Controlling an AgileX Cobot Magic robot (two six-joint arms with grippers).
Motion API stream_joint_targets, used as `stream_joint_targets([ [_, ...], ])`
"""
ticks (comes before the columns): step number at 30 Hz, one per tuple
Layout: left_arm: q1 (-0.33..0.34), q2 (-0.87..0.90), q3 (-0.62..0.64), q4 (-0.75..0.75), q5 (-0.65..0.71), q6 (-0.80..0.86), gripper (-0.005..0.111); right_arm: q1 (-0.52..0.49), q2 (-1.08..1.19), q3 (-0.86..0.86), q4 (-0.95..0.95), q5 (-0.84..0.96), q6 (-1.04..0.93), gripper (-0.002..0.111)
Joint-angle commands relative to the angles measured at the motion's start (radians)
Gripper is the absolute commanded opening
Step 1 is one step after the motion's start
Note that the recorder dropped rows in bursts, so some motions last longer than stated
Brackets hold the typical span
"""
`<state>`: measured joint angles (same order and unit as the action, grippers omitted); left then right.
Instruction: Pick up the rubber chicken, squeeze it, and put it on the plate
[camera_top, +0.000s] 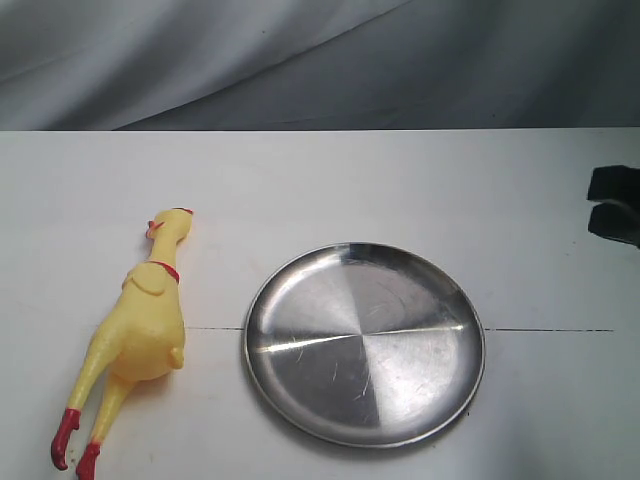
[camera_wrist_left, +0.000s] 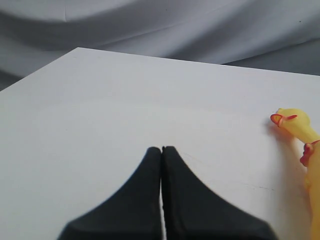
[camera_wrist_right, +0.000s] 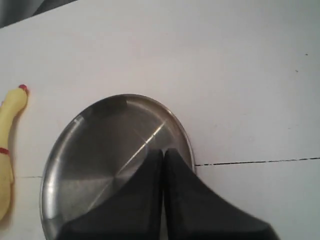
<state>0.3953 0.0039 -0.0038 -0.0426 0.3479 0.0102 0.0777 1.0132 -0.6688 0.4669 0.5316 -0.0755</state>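
Lying flat on the white table (camera_top: 400, 180), left of centre, the long yellow rubber chicken with red feet, comb and wattle (camera_top: 140, 325) has its head toward the far side and its feet toward the near edge. It is just beside the round shiny steel plate (camera_top: 365, 345) on its right but does not touch it, and nothing holds it. The left gripper (camera_wrist_left: 161, 150) hangs over bare table with its black jaws pressed together, the toy's head off to one side. The right gripper (camera_wrist_right: 163, 151) sits to the right of the plate, jaws likewise pressed together on nothing. The toy looks light, hollow and soft, so it should give readily under a pinch and spring back, though its smooth skin may slip. The plump body between wattle and legs seems the best hold, taken across its width. The thin neck would bend, and a grip on the legs would leave it dangling. The jaws would have to spread first
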Motion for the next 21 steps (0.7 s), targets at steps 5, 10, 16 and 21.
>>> stream_joint_targets([
  [5, -0.005, -0.004, 0.004, 0.002, -0.010, 0.000, 0.000, 0.005, 0.097, -0.007, 0.088, -0.117, -0.007, 0.000],
  [10, -0.005, -0.004, 0.004, 0.002, -0.010, 0.000, 0.000, 0.054, 0.128, -0.007, 0.123, -0.128, -0.037, 0.000],
  [16, -0.005, -0.004, 0.004, -0.051, -0.109, -0.010, 0.000, 0.128, 0.131, -0.007, 0.123, -0.128, -0.119, 0.000],
  [21, -0.005, -0.004, 0.004, -0.188, -0.272, -0.010, 0.000, 0.170, 0.131, -0.007, 0.123, -0.128, -0.135, 0.000],
])
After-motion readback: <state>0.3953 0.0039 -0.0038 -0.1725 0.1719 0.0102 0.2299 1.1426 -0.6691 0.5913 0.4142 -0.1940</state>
